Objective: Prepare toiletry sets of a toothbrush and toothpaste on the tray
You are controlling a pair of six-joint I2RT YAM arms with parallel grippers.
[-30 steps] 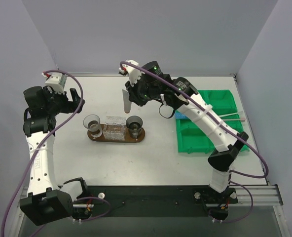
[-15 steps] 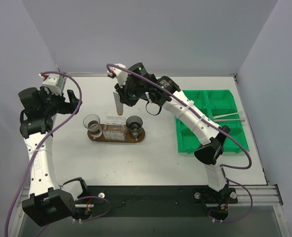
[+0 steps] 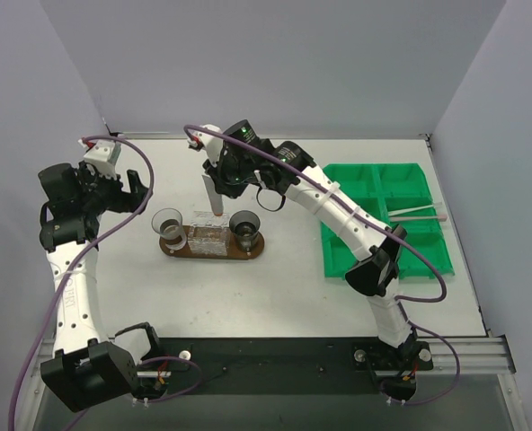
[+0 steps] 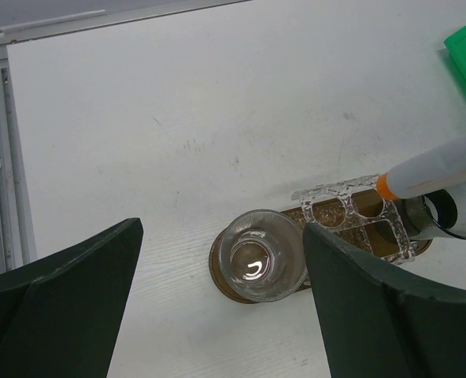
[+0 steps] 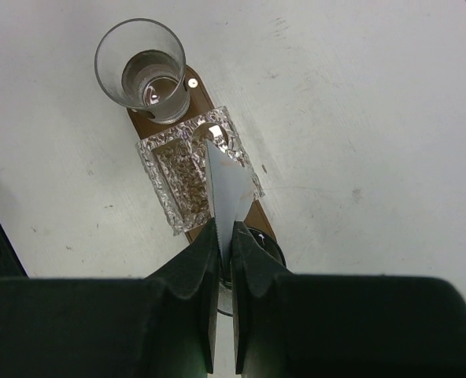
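The blue-and-white toothpaste (image 3: pixel 214 196) hangs cap-down over the middle of the dark brown tray (image 3: pixel 212 255). My right gripper (image 3: pixel 210 176) is shut on its flat end. In the right wrist view the toothpaste (image 5: pixel 230 189) points down at a clear holder (image 5: pixel 192 177) on the tray (image 5: pixel 199 96), with the right gripper (image 5: pixel 225 236) pinching it. From the left wrist the toothpaste (image 4: pixel 441 168) shows its orange cap just above the holder. My left gripper (image 3: pixel 140 191) is open, left of the tray and apart from it. The pale toothbrush (image 3: pixel 419 213) lies across the green bin's right side.
A clear cup (image 3: pixel 168 226) stands on the tray's left end and another cup (image 3: pixel 244 224) on its right end. The green sectioned bin (image 3: pixel 383 229) sits to the right. Between the open left fingers (image 4: pixel 68 299) I see the left cup (image 4: pixel 260 256).
The right arm has swung left with the toothpaste, from above the right cup to above the clear holder in the tray's middle. The left arm has hardly moved.
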